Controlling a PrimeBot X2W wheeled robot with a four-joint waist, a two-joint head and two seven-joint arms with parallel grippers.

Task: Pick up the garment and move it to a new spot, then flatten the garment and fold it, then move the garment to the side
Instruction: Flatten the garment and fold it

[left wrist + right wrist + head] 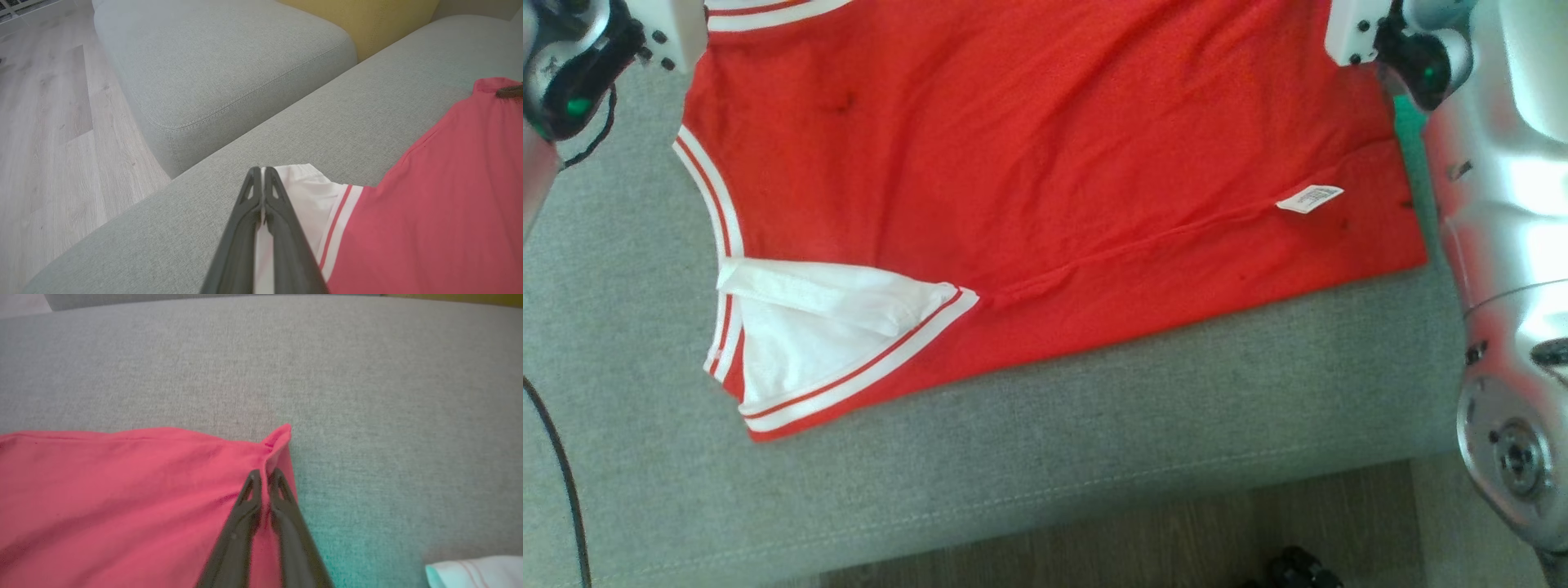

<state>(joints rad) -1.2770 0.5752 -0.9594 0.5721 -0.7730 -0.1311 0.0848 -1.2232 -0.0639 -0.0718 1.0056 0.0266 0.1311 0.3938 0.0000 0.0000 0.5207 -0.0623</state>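
Red jersey with white striped trim lies mostly flat on the grey fabric sofa seat, near armhole flipped white side up. Left gripper is clamped on its white corner and right gripper is pinched on the red hem corner. Lift both evenly and hold it taut so it doesn't bunch.

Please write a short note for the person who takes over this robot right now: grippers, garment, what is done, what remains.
Left gripper: jaws shut on the white sleeve of the red shirt.
Right gripper: jaws closed on the shirt's hem corner.
Shirt lies spread on the grey sofa seat, near sleeve turned over.
Done: laid out.
To do: smooth, fold, move aside.
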